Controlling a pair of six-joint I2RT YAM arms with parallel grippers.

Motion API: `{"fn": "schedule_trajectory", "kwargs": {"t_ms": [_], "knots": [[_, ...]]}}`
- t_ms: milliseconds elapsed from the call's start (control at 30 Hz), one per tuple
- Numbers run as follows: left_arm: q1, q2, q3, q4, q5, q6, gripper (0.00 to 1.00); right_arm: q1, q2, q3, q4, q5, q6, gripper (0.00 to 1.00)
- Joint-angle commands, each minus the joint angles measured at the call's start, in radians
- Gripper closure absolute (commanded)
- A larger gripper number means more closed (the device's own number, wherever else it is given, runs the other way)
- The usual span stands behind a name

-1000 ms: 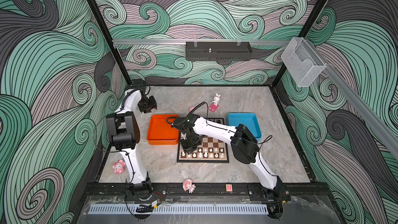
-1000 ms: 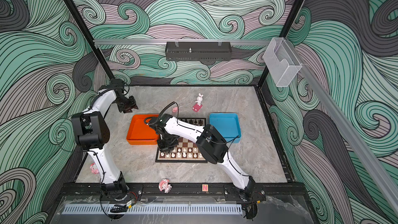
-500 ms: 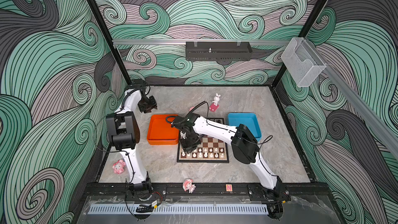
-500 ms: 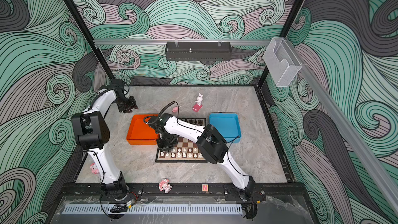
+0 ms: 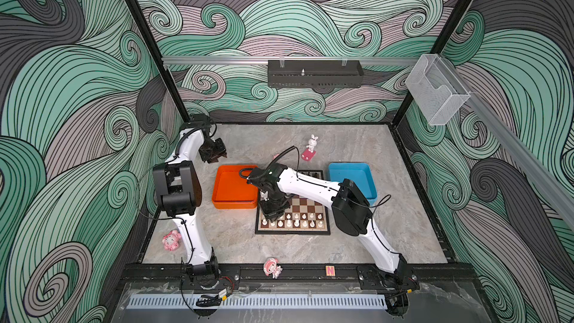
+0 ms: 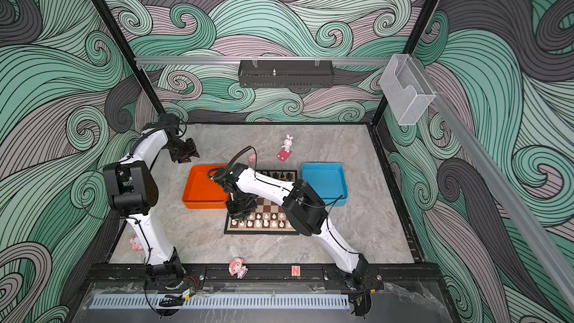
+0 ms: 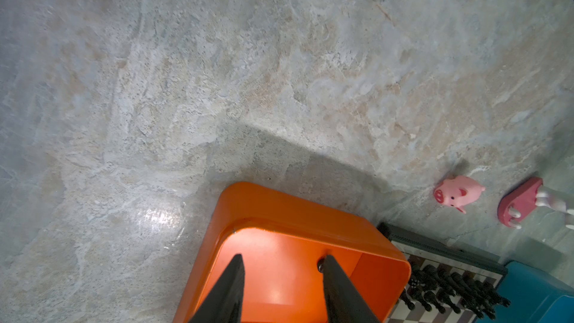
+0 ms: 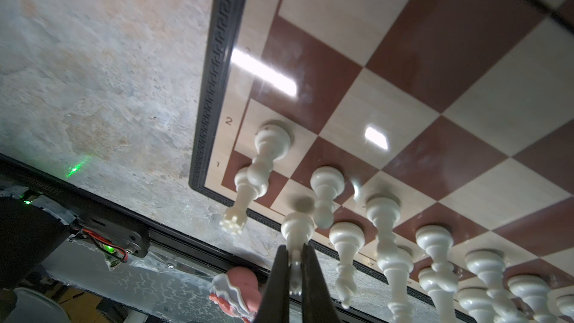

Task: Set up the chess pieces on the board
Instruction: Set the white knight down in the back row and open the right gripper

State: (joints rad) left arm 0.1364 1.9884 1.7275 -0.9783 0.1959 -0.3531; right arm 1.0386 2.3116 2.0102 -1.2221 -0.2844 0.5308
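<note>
The left gripper (image 7: 281, 262) is held above the far corner of the orange tray (image 5: 233, 187), its jaws parted and nothing between them. No chessmen are seen in that tray.

At the near left corner of the chessboard (image 5: 292, 230), the right gripper (image 8: 295, 250) is clamped on the top of a white chess piece (image 8: 296, 228), which is kept upright over a cream square in the nearest row, beside the corner rook (image 8: 240, 203). Whether its base is touching the square cannot be told.

The white pieces (image 5: 295, 219) are ranged in the two near rows and the black pieces (image 7: 450, 287) along the far edge. They are small, glossy and slender on round bases. The blue tray (image 5: 351, 178) appears empty.

The task is judged nearly complete, with this piece left to be seated and released.
</note>
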Motion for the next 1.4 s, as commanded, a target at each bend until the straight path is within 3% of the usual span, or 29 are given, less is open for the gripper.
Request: {"fn": "schedule_trajectory", "kwargs": {"t_ms": [0,1367], "knots": [[0.005,0.015,-0.002,0.000,0.016,-0.015,0.55,-0.006,0.023,0.020,-0.028,0.019,-0.009,0.94],[0.005,0.015,-0.003,0.001,0.017,-0.014,0.55,-0.008,0.045,0.045,-0.030,0.016,-0.012,0.87]]}}
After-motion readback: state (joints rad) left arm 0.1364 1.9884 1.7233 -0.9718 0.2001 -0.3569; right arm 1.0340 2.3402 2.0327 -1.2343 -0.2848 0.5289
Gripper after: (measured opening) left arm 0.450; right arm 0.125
